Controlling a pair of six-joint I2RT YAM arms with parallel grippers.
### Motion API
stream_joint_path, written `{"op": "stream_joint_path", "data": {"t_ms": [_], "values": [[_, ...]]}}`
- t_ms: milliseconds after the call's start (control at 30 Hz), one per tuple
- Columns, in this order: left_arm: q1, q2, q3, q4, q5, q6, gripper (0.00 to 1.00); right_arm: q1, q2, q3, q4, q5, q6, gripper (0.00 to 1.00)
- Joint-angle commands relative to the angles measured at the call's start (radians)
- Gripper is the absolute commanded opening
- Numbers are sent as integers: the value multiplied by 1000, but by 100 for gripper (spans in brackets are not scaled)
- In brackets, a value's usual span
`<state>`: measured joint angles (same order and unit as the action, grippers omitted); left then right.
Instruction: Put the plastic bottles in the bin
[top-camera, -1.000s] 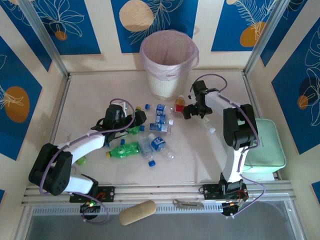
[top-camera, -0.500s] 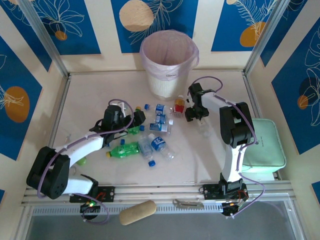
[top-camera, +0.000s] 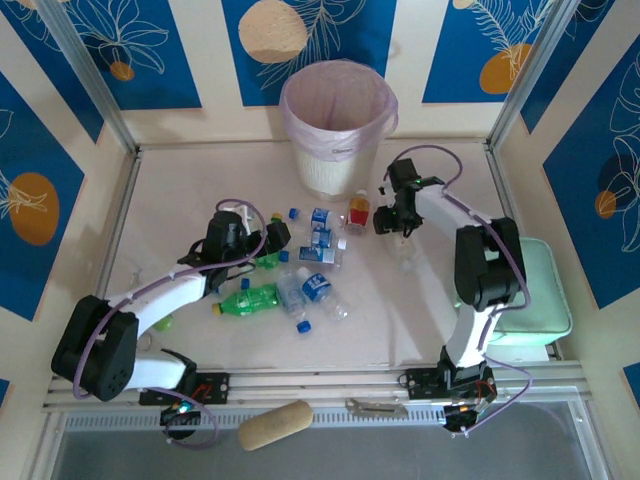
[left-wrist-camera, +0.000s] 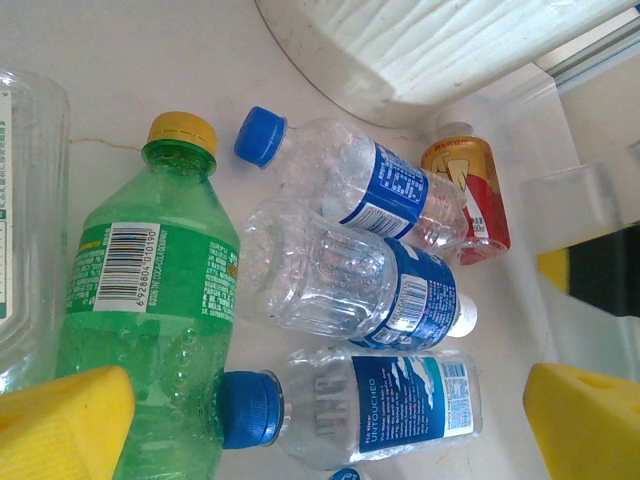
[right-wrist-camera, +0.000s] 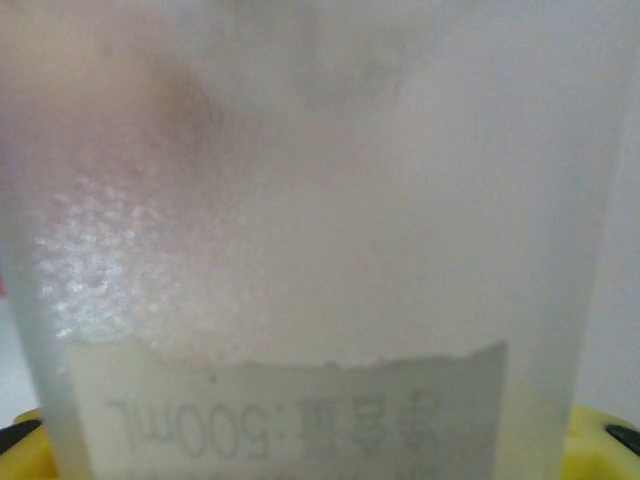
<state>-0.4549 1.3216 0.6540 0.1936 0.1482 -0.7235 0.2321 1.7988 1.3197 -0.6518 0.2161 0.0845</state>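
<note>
So, right gripper (top-camera: 393, 218): yellow fingers (right-wrist-camera: 20, 460) sit against both sides of a frosted bottle (right-wrist-camera: 320, 220); clenched on it, as far as I can judge.
Bottle axis: runs up the right wrist view, crosswise to the line on which the fingers close.
Bin (top-camera: 332, 172): beyond the right gripper and to its left, near; this arm is the nearer one.
Left gripper (top-camera: 274, 238): spread wide, empty, over the loose bottles (left-wrist-camera: 350, 290).
Next move, my guess: lift, then swing left over the rim.
</note>
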Motion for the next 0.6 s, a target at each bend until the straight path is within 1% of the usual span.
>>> {"op": "stream_joint_path", "data": {"t_ms": [0,167,300,400,567], "values": [[-5,-11,-3,-13,-21,33,100,-29,-118,-22,50,-99,92,52],[0,-6,-13,0,-27,42,99,-69,-262,-11,98,-149,176,50],[10,-8,-30,15,-23,44,100,-79,-344,50,152,-186,232,48],[20,-14,-47,24,-18,40,100,-78,-360,123,209,-227,275,47],[41,-49,-83,24,-10,41,100,-74,-313,242,363,-289,375,45]]}}
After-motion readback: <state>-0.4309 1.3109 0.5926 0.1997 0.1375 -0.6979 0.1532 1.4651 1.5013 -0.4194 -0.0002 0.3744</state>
